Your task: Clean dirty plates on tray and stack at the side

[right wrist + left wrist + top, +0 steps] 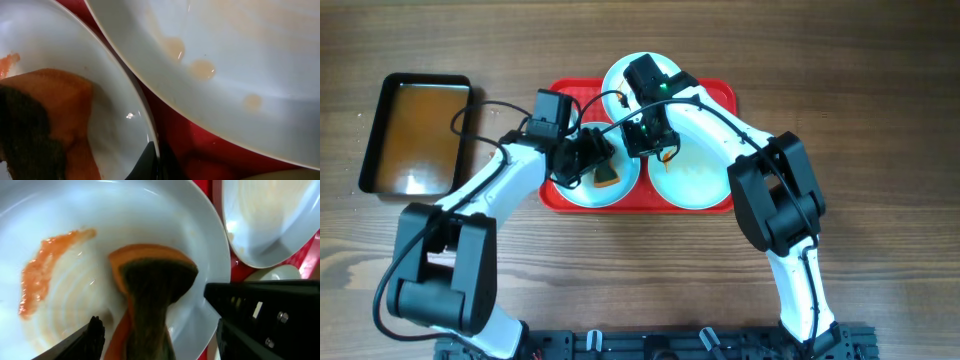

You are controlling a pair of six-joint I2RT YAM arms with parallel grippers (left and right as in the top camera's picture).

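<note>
Far left on the desk sits a black pan. On the tray, my left end effector stands apart around a sponge lying on the smeared plate. The right end effector is at that plate's rim; I cannot tell its grip.

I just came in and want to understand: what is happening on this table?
Two arms are cleaning plates on the red tray. The left gripper has an orange sponge between its fingers, still loose on the left plate, which shows an orange smear. The right gripper is low at that plate's rim; its grip is unclear. The far plate and the right plate also lie on the tray; none is stacked aside.
</note>
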